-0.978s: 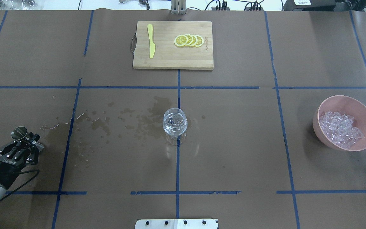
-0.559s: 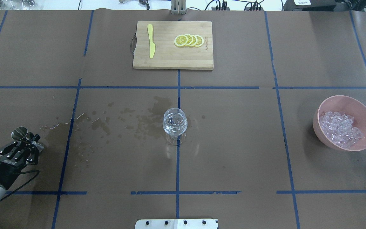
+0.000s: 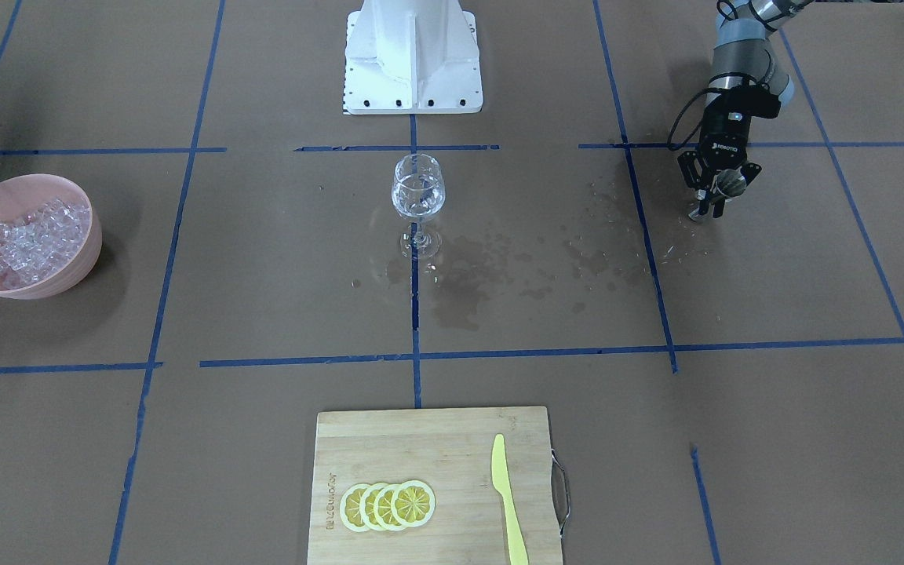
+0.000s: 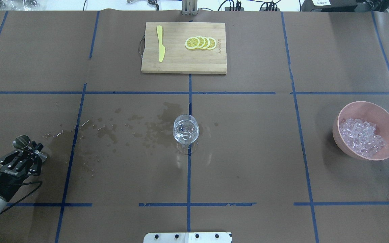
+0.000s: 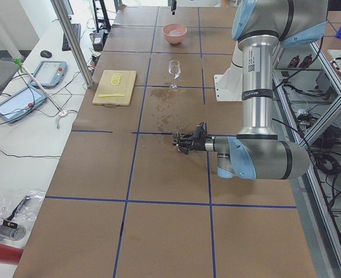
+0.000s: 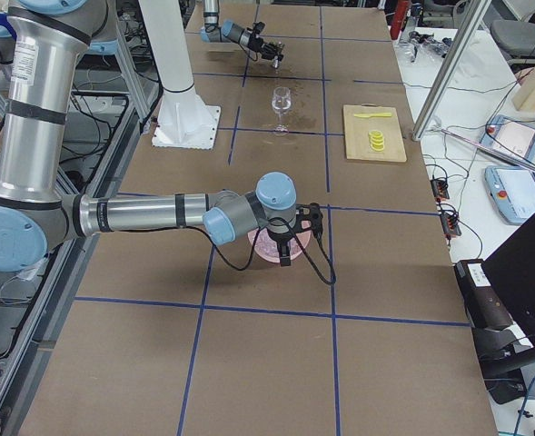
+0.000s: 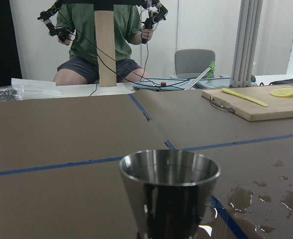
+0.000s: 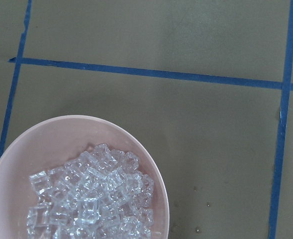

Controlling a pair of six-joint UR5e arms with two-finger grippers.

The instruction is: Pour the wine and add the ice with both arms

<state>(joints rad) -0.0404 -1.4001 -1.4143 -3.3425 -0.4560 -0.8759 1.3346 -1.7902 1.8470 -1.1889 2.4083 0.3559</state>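
Note:
A stemmed wine glass (image 4: 186, 131) stands at the table's centre with a little clear wine (image 3: 417, 200) in it. My left gripper (image 4: 32, 150) lies low at the table's left edge, shut on a steel jigger (image 4: 21, 142) that stands upright and fills the left wrist view as a jigger (image 7: 169, 189). The ice (image 4: 361, 136) is heaped in a pink bowl (image 4: 366, 105) at the far right. My right gripper (image 6: 285, 247) hangs over that bowl; it is open. Its wrist view looks down on the ice (image 8: 94, 199) and shows none of the gripper's own parts.
A wooden cutting board (image 4: 183, 64) at the far side carries lemon slices (image 4: 201, 43) and a yellow knife (image 4: 161, 44). Wet spill patches (image 4: 106, 131) spread between the jigger and the glass. The white pedestal base (image 3: 413, 55) sits at the robot's side. A seated person (image 7: 99, 35) shows beyond the table.
The left gripper and the jigger have not moved. Glass, bowl and board stay put.

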